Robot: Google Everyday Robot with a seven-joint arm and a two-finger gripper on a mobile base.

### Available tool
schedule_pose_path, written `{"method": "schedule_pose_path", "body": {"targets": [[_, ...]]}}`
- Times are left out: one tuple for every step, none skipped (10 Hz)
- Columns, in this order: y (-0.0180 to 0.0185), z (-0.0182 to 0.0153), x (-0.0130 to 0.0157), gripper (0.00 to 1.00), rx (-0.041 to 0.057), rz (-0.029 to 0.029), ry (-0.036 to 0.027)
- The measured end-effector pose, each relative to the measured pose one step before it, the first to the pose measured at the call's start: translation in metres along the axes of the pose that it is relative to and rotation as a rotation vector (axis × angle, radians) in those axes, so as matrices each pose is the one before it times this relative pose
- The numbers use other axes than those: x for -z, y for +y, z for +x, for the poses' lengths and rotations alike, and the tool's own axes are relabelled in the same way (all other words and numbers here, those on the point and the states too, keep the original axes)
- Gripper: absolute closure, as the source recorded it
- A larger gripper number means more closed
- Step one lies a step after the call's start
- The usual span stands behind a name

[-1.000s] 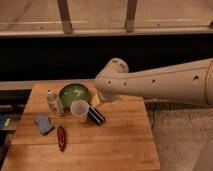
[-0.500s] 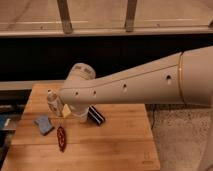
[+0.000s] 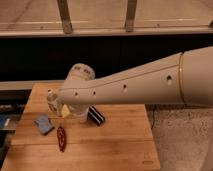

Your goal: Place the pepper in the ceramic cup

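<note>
The gripper (image 3: 64,109) hangs over the wooden table's (image 3: 120,142) left half, mostly hidden by the arm; whether it is clenched or released cannot be told. The pepper (image 3: 61,137) lies on the table at its 6 o'clock. The ceramic cup (image 3: 80,118) peeks out at the gripper's 4 o'clock.

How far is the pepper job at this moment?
Nothing is done: the slender dark red pepper lies on the wooden table. Nothing is visibly in hand; the end effector is hidden behind the white arm. Left: grasping it and dropping it into the whitish ceramic cup.
</note>
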Motion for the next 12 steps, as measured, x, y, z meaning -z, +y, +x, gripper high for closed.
{"method": "schedule_pose_path", "body": {"targets": [[0.01357, -0.00012, 0.00051, 0.20, 0.02836, -0.01642, 0.00008], [0.01344, 0.00081, 0.00078, 0.20, 0.02693, -0.01089, -0.00184], [0.01736, 0.00167, 0.00051, 0.20, 0.02756, -0.01944, -0.00115], [0.02180, 0.00069, -0.00081, 0.20, 0.02933, -0.02796, 0.00033], [0.02254, -0.00185, -0.00484, 0.20, 0.03887, -0.03227, 0.00614], [0.01361, -0.00426, -0.00696, 0.20, 0.02791, -0.02519, 0.00628], [0.00770, -0.00289, -0.00558, 0.20, 0.01341, -0.01924, 0.00715], [0.00608, -0.00407, -0.00988, 0.20, 0.01214, -0.01411, 0.01100], [0.00485, -0.00256, -0.00900, 0.20, 0.01258, -0.00654, 0.00995], [0.00763, -0.00082, -0.01985, 0.20, 0.01377, -0.00037, 0.03048], [0.00336, 0.00234, -0.01612, 0.20, 0.00737, 0.01108, 0.02813], [0.00298, 0.00190, -0.01134, 0.20, 0.00414, 0.01168, 0.02219]]}}
